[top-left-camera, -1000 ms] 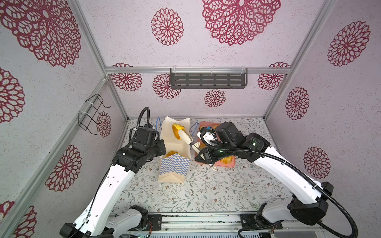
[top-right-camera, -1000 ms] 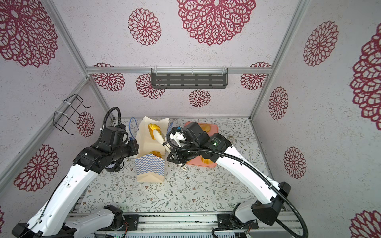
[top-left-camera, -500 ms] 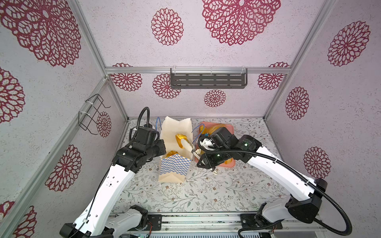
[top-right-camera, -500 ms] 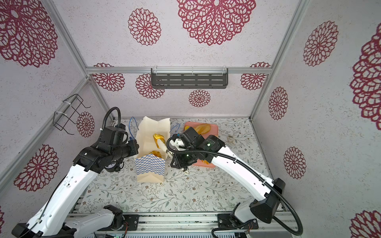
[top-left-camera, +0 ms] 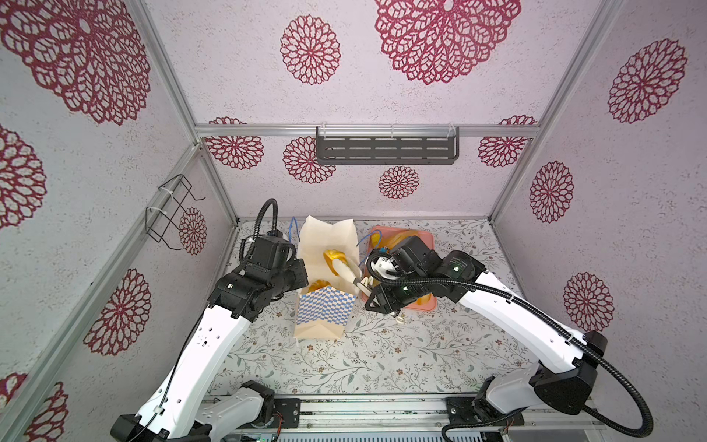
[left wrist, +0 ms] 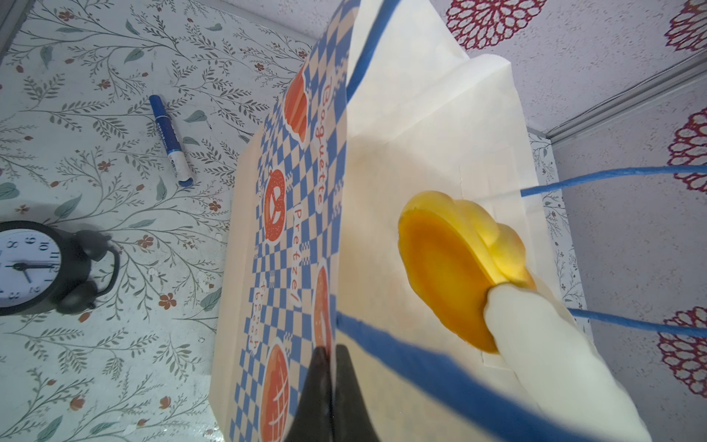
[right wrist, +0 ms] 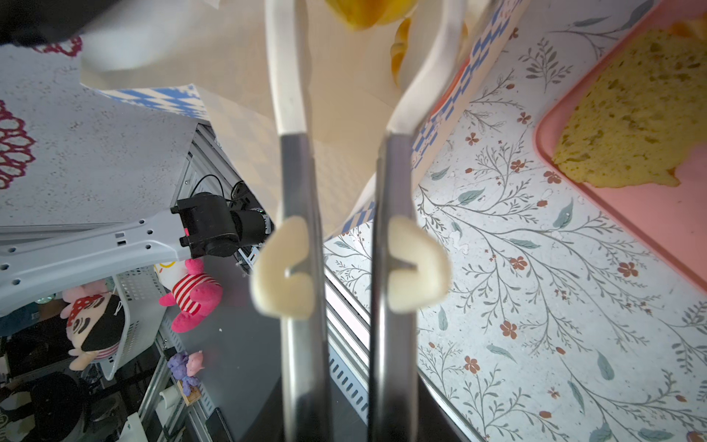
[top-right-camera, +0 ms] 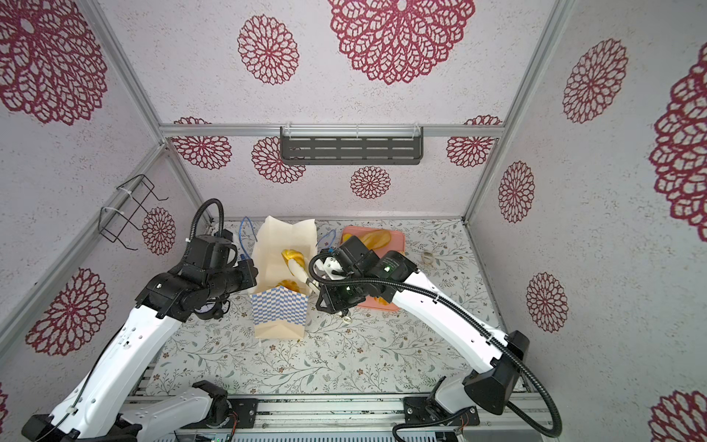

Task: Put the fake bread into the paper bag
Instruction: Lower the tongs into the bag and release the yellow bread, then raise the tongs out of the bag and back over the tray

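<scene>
The paper bag [top-left-camera: 325, 306] [top-right-camera: 281, 310] stands upright with its mouth wide open. My left gripper [left wrist: 331, 356] [top-left-camera: 302, 273] is shut on the bag's left rim [left wrist: 340, 268]. My right gripper [top-left-camera: 373, 292] is shut on metal tongs with white tips [top-left-camera: 350, 273] [right wrist: 298, 172] that reach into the mouth. A golden ridged fake bread [top-left-camera: 333, 255] [top-right-camera: 291, 254] [left wrist: 451, 260] sits at the tong tips, inside the bag's mouth. In the right wrist view the tips stand apart, so I cannot tell if they still pinch it. Another bread [top-left-camera: 319, 285] [right wrist: 398, 57] lies deeper in the bag.
Right of the bag lies a pink tray [top-right-camera: 398, 239] [right wrist: 650, 214] with a long loaf [top-right-camera: 377, 238] and a green-speckled slice [right wrist: 627, 114]. A black alarm clock [left wrist: 42, 268] and blue marker [left wrist: 170, 141] lie left of the bag. A small ring [top-right-camera: 428, 258] lies right of the tray.
The right arm has carried the bread on the tongs a little deeper into the bag's mouth. The left gripper has kept its hold.
</scene>
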